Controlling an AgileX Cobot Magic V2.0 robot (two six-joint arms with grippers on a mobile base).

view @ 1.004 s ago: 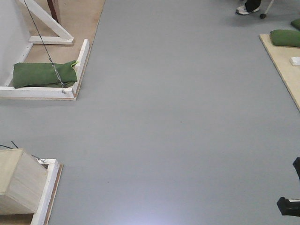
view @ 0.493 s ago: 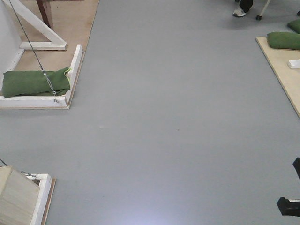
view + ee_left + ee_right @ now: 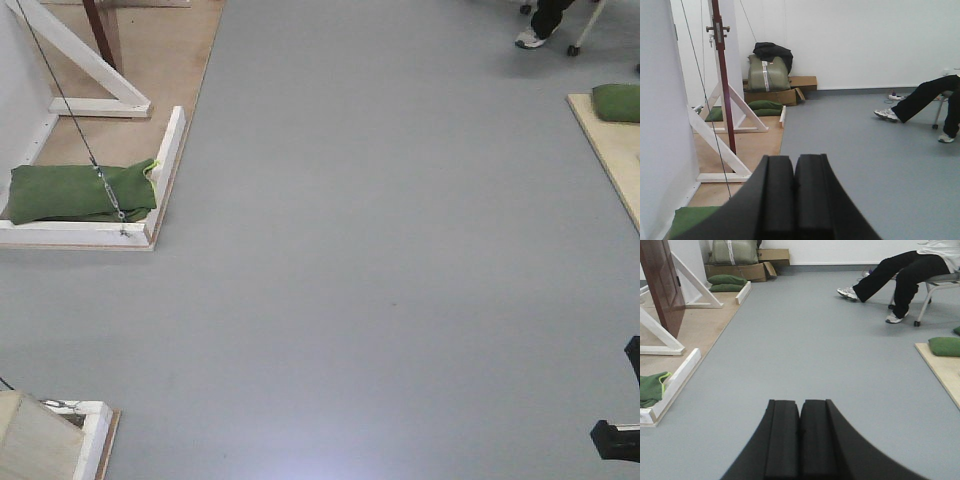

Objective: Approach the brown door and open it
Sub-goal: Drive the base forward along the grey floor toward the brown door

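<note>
The brown door stands ahead on the left, seen edge-on as a thin reddish strip with its metal handle high up. In the right wrist view its glossy face fills the top left corner. In the front view only its foot shows, at the top left. My left gripper is shut with nothing in it, pads pressed together, far short of the door. My right gripper is also shut and empty, over bare grey floor.
White frame braces on a plywood base hold the door, with a green sandbag and a taut cable. A pale plywood box sits at the bottom left. A seated person and another platform are on the right.
The floor, sandbag and frame have slid down the front view and the plywood box has nearly left it, so the base has rolled forward. Both grippers stay shut.
</note>
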